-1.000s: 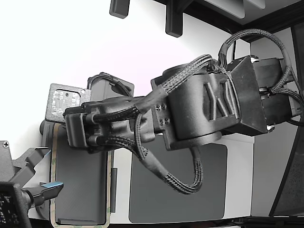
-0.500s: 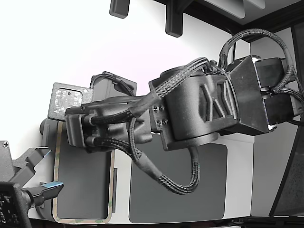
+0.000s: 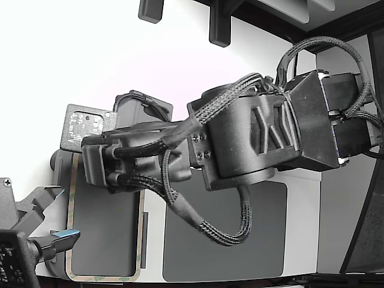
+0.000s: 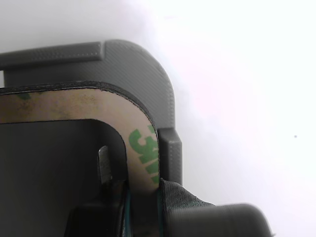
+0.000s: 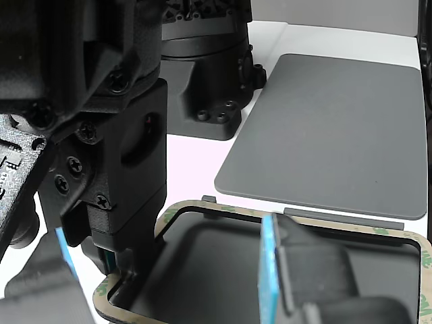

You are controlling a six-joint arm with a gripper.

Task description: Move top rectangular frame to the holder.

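The beige-tan rectangular frame (image 3: 70,228) with green print lies over the light grey holder (image 4: 138,64) at the exterior view's lower left. In the wrist view the frame's rounded corner (image 4: 74,106) sits just inside the holder's corner, beside a raised tab (image 4: 170,150). I cannot tell whether the frame rests on the holder or hangs just above it. My gripper (image 5: 125,263) is shut on the frame's (image 5: 324,226) edge near one corner; its fingers (image 4: 111,207) pinch the ring from both sides. In the exterior view the arm hides the gripper.
A solid dark grey mat (image 3: 228,240) lies to the exterior view's right of the holder, also in the other view (image 5: 331,128). A second gripper with blue pads (image 3: 60,239) stands open at the holder's near end (image 5: 270,270). A small circuit board (image 3: 84,129) sits behind my wrist.
Since a second ago the frame and my wrist have shifted a little to the exterior view's right and upward in the picture. In the last half second almost nothing moved.
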